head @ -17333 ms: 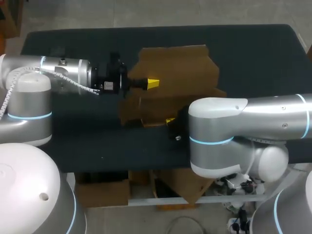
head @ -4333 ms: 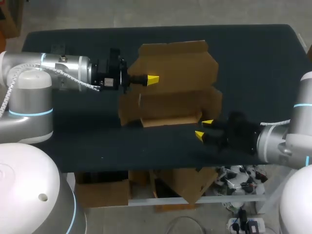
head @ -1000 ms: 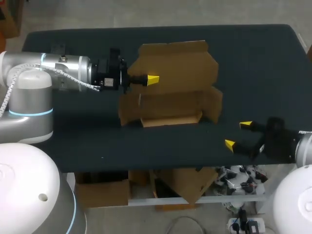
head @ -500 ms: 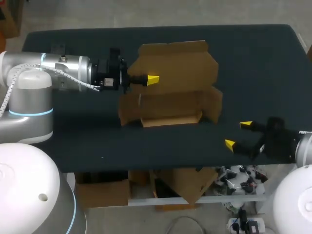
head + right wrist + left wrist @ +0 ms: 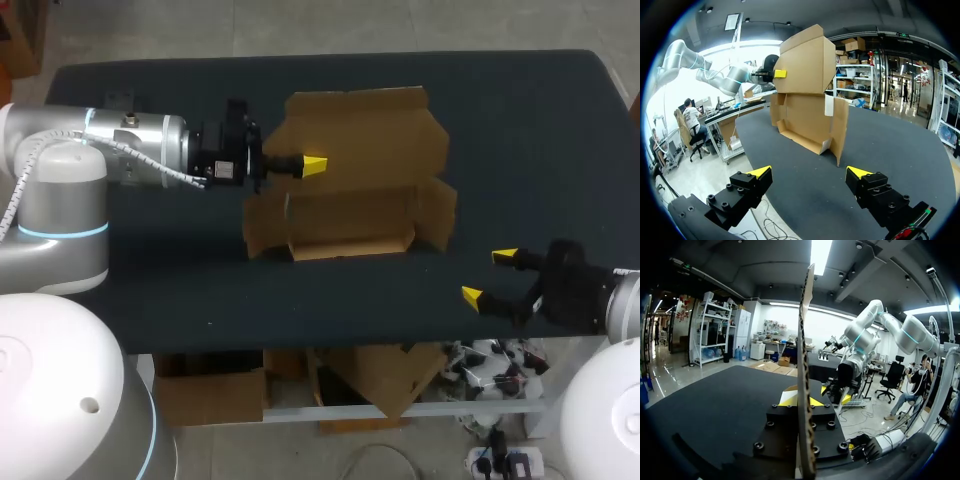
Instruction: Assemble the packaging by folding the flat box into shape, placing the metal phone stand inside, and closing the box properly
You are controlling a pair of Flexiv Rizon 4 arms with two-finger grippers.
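Head view: the cardboard box (image 5: 350, 215) sits half folded in the middle of the table (image 5: 530, 130). Its low tray walls are raised, and its tall flap (image 5: 365, 135) is on the tray's far side. The left gripper (image 5: 308, 166) comes in from the box's left side and pinches the tall flap near its left edge. The right gripper (image 5: 486, 276) hangs off the box's near right corner, apart from it. Its fingers are spread wide and hold nothing.

Left wrist view: the tall flap (image 5: 804, 365) is seen edge-on, standing upright between the fingers of the left gripper (image 5: 802, 401). A yellow tip presses against it from each side. Past the flap, the right gripper (image 5: 836, 391) shows, well apart from the box.

Right wrist view: the fingers of the right gripper (image 5: 810, 174) stand far apart, with only the dark table (image 5: 900, 145) between them. The cardboard box (image 5: 810, 125) stands ahead of it, not touching, with one raised side wall nearest. The tall flap (image 5: 805, 60) rises upright above the tray, and the left gripper (image 5: 780, 73) is clamped on its edge.
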